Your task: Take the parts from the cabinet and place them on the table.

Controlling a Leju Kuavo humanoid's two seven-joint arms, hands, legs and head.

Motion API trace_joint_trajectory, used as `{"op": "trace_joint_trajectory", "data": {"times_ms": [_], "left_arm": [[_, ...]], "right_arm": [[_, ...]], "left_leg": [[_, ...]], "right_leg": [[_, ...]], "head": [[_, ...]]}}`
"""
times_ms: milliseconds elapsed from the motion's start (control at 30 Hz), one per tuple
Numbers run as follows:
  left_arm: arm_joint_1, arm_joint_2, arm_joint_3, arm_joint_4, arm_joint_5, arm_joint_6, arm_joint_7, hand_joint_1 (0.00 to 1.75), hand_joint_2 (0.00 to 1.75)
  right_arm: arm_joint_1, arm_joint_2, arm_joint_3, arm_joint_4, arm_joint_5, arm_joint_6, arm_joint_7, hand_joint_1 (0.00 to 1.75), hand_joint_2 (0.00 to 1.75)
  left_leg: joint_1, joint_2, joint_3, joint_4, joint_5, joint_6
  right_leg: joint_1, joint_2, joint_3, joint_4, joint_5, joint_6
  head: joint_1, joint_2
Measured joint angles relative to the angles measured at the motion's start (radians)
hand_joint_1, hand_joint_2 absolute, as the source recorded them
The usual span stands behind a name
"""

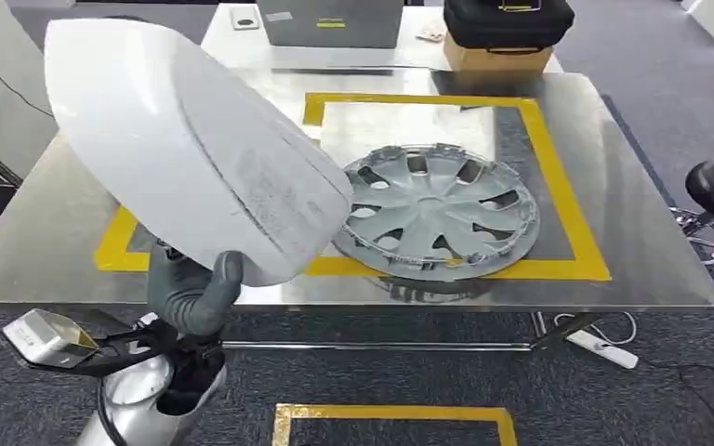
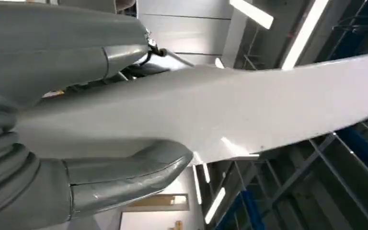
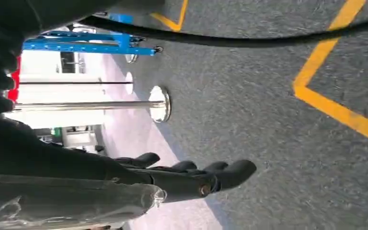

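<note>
Fingers of the left hand (image 1: 191, 293) are largely hidden by the gripped white panel (image 1: 186, 139), which covers the hubcap's (image 1: 442, 212) near-left rim; right hand (image 3: 191, 175) fingers are extended, empty.

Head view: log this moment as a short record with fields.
held part: white panel, raised above the table's left side
holder: left hand, grips the panel's lower edge, fingers on both faces
on table: hubcap, flat inside the yellow tape
table: metal table
right hand: right hand hangs over the floor, fingers apart, holds nothing
behind table: black case on a cardboard box
</note>
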Motion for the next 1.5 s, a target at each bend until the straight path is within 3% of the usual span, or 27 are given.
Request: {"op": "trace_joint_trajectory", "data": {"times_ms": [33, 67, 100, 167, 200, 333, 400, 433, 500, 533, 567, 633, 700, 733, 833, 900, 967, 1033, 1067, 1133, 1200, 1233, 1267, 1367, 1400, 1433, 1500], "left_arm": [[0.001, 0.0, 0.0, 0.0, -0.002, 0.001, 0.0, 1.75, 1.75], [0.002, 0.0, 0.0, 0.0, -0.005, 0.001, 0.0, 1.75, 1.75], [0.003, 0.001, 0.0, 0.0, -0.006, 0.001, 0.0, 1.75, 1.75], [0.002, 0.001, 0.0, 0.0, -0.006, 0.002, 0.0, 1.75, 1.75], [0.002, 0.001, 0.0, 0.0, -0.005, 0.005, 0.0, 1.75, 1.75], [0.002, -0.001, 0.0, 0.0, 0.003, 0.008, 0.0, 1.75, 1.75], [0.002, -0.002, 0.0, 0.0, 0.004, 0.01, 0.0, 1.75, 1.75], [0.001, -0.002, 0.0, 0.0, 0.005, 0.01, 0.0, 1.75, 1.75], [0.004, -0.002, 0.0, 0.0, 0.005, 0.011, 0.0, 1.75, 1.75], [0.005, -0.001, 0.0, 0.0, 0.005, 0.012, 0.0, 1.75, 1.75], [0.006, 0.0, 0.0, 0.0, 0.005, 0.013, 0.0, 1.75, 1.75], [0.006, 0.002, 0.0, 0.0, 0.007, 0.016, 0.004, 1.75, 1.75], [0.005, 0.001, 0.0, 0.0, 0.008, 0.034, 0.023, 1.75, 1.75], [0.003, 0.001, 0.001, 0.0, 0.008, 0.044, 0.035, 1.75, 1.75], [-0.01, -0.003, 0.002, 0.025, -0.011, 0.093, 0.083, 1.75, 1.75], [-0.038, -0.006, 0.002, 0.069, -0.039, 0.132, 0.114, 1.75, 1.75], [-0.06, -0.01, 0.0, 0.097, -0.048, 0.139, 0.115, 1.75, 1.75], [-0.069, -0.011, 0.0, 0.121, -0.051, 0.142, 0.118, 1.75, 1.75], [-0.07, -0.011, 0.0, 0.132, -0.052, 0.143, 0.119, 1.75, 1.75], [-0.078, -0.011, -0.001, 0.146, -0.062, 0.145, 0.125, 1.75, 1.75], [-0.108, -0.011, -0.01, 0.165, -0.1, 0.164, 0.147, 1.75, 1.75], [-0.136, -0.011, -0.017, 0.182, -0.133, 0.184, 0.159, 1.75, 1.75], [-0.169, -0.011, -0.026, 0.207, -0.176, 0.212, 0.174, 1.75, 1.75], [-0.271, -0.012, -0.042, 0.291, -0.309, 0.296, 0.207, 1.75, 1.75], [-0.3, -0.012, -0.049, 0.313, -0.324, 0.313, 0.213, 1.75, 1.75], [-0.324, -0.012, -0.05, 0.337, -0.34, 0.328, 0.215, 1.75, 1.75], [-0.373, -0.012, -0.055, 0.389, -0.439, 0.385, 0.25, 1.75, 1.75]], "right_arm": [[0.002, 0.0, 0.0, 0.0, 0.0, 0.0, 0.0, 0.0, 1.75], [0.005, 0.0, 0.0, 0.0, 0.0, 0.0, 0.0, 0.0, 1.75], [0.006, 0.0, -0.001, 0.0, 0.0, 0.0, 0.0, 0.0, 1.75], [0.005, 0.0, -0.001, 0.0, 0.0, 0.0, -0.001, 0.0, 1.75], [0.005, 0.0, -0.001, 0.0, 0.0, 0.0, -0.002, 0.0, 1.75], [0.004, 0.002, -0.001, 0.001, 0.001, -0.001, -0.001, 0.0, 1.75], [0.004, 0.002, -0.001, 0.001, 0.001, -0.001, 0.002, 0.0, 1.75], [0.004, 0.002, -0.001, 0.001, 0.001, -0.001, 0.002, 0.0, 1.75], [0.004, 0.002, -0.001, 0.001, 0.002, -0.001, 0.002, 0.0, 1.75], [0.005, 0.002, -0.001, 0.001, 0.002, -0.001, 0.003, 0.0, 1.75], [0.005, 0.002, -0.001, 0.001, 0.002, -0.001, 0.005, 0.0, 1.75], [0.004, 0.002, -0.001, 0.001, 0.001, -0.001, 0.005, 0.0, 1.75], [0.004, 0.002, -0.001, 0.001, 0.001, -0.002, 0.004, 0.0, 1.75], [0.004, 0.002, -0.001, 0.001, 0.002, -0.003, 0.003, 0.0, 1.75], [0.004, 0.002, -0.001, 0.001, 0.006, -0.009, 0.001, 0.0, 1.75], [0.002, 0.002, -0.001, 0.001, 0.011, -0.012, 0.0, 0.0, 1.75], [0.001, 0.002, -0.001, 0.001, 0.011, -0.014, -0.001, 0.0, 1.75], [0.002, 0.002, -0.001, 0.001, 0.011, -0.014, -0.002, 0.0, 1.75], [0.004, 0.002, -0.002, 0.001, 0.011, -0.014, -0.002, 0.0, 1.75], [0.005, 0.002, -0.001, 0.001, 0.013, -0.014, -0.002, 0.0, 1.75], [0.002, 0.002, -0.001, 0.001, 0.017, -0.012, -0.005, 0.0, 1.75], [0.0, 0.002, -0.001, 0.001, 0.017, -0.009, -0.008, 0.0, 1.75], [-0.003, 0.002, -0.001, 0.001, 0.018, -0.006, -0.01, 0.0, 1.75], [-0.006, 0.002, 0.0, 0.001, 0.018, 0.001, -0.012, 0.0, 1.75], [-0.008, 0.002, 0.0, 0.001, 0.018, 0.002, -0.012, 0.0, 1.75], [-0.008, 0.002, 0.002, 0.001, 0.018, 0.002, -0.013, 0.0, 1.75], [-0.009, 0.002, 0.002, 0.001, 0.018, 0.003, -0.014, 0.0, 1.75]], "left_leg": [[0.0, -0.001, 0.006, 0.0, -0.005, 0.0], [0.0, -0.002, 0.013, 0.0, -0.011, 0.0], [0.001, -0.004, 0.022, 0.0, -0.016, -0.002], [0.003, -0.006, 0.042, 0.0, -0.026, -0.012], [0.003, -0.006, 0.046, 0.0, -0.031, -0.018], [-0.001, -0.008, 0.05, -0.008, -0.023, -0.042], [-0.001, -0.004, 0.048, 0.003, -0.036, -0.053], [-0.001, -0.002, 0.029, 0.046, -0.068, -0.057], [0.0, -0.001, -0.041, 0.195, -0.141, -0.063], [0.0, -0.001, -0.07, 0.257, -0.162, -0.064], [0.0, -0.001, -0.082, 0.279, -0.161, -0.063], [0.0, -0.001, -0.044, 0.209, -0.106, -0.056], [-0.002, 0.0, 0.05, 0.047, -0.039, -0.044], [-0.005, 0.001, 0.074, 0.004, -0.05, -0.041], [-0.007, -0.002, 0.076, -0.007, -0.054, -0.029], [0.002, -0.002, 0.085, -0.021, -0.049, -0.018], [0.003, 0.0, 0.086, -0.021, -0.051, -0.009], [0.002, 0.001, 0.086, -0.021, -0.053, -0.006], [0.001, 0.001, 0.087, -0.021, -0.053, -0.005], [0.002, 0.0, 0.09, -0.02, -0.056, -0.006], [0.003, -0.002, 0.095, -0.02, -0.06, -0.011], [-0.001, -0.005, 0.095, -0.017, -0.061, -0.018], [-0.006, -0.008, 0.091, -0.012, -0.062, -0.023], [-0.003, -0.007, 0.093, -0.024, -0.054, -0.039], [-0.002, -0.006, 0.092, -0.02, -0.06, -0.044], [-0.003, -0.002, 0.082, 0.003, -0.078, -0.05], [-0.002, -0.001, 0.013, 0.142, -0.148, -0.057]], "right_leg": [[0.0, 0.0, -0.052, 0.063, -0.006, 0.0], [0.0, 0.0, -0.082, 0.074, 0.018, 0.001], [-0.001, 0.0, -0.088, 0.041, 0.067, 0.003], [-0.004, -0.001, -0.054, -0.111, 0.191, 0.007], [-0.007, -0.001, -0.039, -0.176, 0.232, 0.009], [0.001, 0.005, -0.035, -0.192, 0.231, -0.021], [-0.006, 0.004, -0.029, -0.2, 0.239, -0.035], [-0.006, 0.004, -0.029, -0.2, 0.239, -0.041], [-0.005, 0.002, -0.029, -0.2, 0.238, -0.045], [-0.005, 0.001, -0.029, -0.2, 0.237, -0.045], [-0.004, 0.0, -0.029, -0.2, 0.237, -0.046], [-0.003, 0.001, -0.027, -0.2, 0.237, -0.045], [-0.003, 0.003, -0.023, -0.2, 0.234, -0.041], [0.004, 0.003, -0.026, -0.198, 0.23, -0.034], [0.002, 0.002, -0.026, -0.212, 0.232, -0.018], [0.003, 0.001, -0.021, -0.205, 0.224, -0.005], [0.002, -0.001, -0.07, -0.108, 0.165, 0.0], [0.002, -0.001, -0.152, 0.049, 0.101, 0.005], [0.002, -0.001, -0.176, 0.085, 0.101, 0.006], [0.001, -0.001, -0.156, 0.016, 0.168, 0.006], [-0.002, -0.003, -0.08, -0.156, 0.261, 0.006], [-0.002, -0.005, -0.06, -0.205, 0.261, 0.005], [-0.002, 0.0, -0.055, -0.21, 0.267, -0.008], [0.002, 0.002, -0.058, -0.211, 0.273, -0.025], [-0.004, 0.001, -0.056, -0.216, 0.277, -0.033], [-0.005, 0.001, -0.055, -0.217, 0.278, -0.035], [-0.005, 0.001, -0.055, -0.217, 0.277, -0.043]], "head": [[-0.001, 0.0], [0.0, 0.0], [0.001, 0.0], [0.0, 0.0], [0.001, 0.0], [-0.002, 0.0], [-0.003, 0.0], [-0.011, 0.0], [-0.011, 0.0], [-0.011, 0.0], [-0.01, 0.0], [-0.011, 0.0], [-0.011, 0.0], [-0.011, 0.0], [-0.011, 0.0], [-0.01, 0.0], [-0.004, 0.0], [-0.004, 0.0], [-0.005, 0.0], [-0.004, 0.0], [-0.004, 0.0], [-0.003, 0.0], [-0.005, 0.0], [-0.004, 0.0], [-0.004, 0.0], [-0.01, 0.0], [-0.013, 0.0]]}}
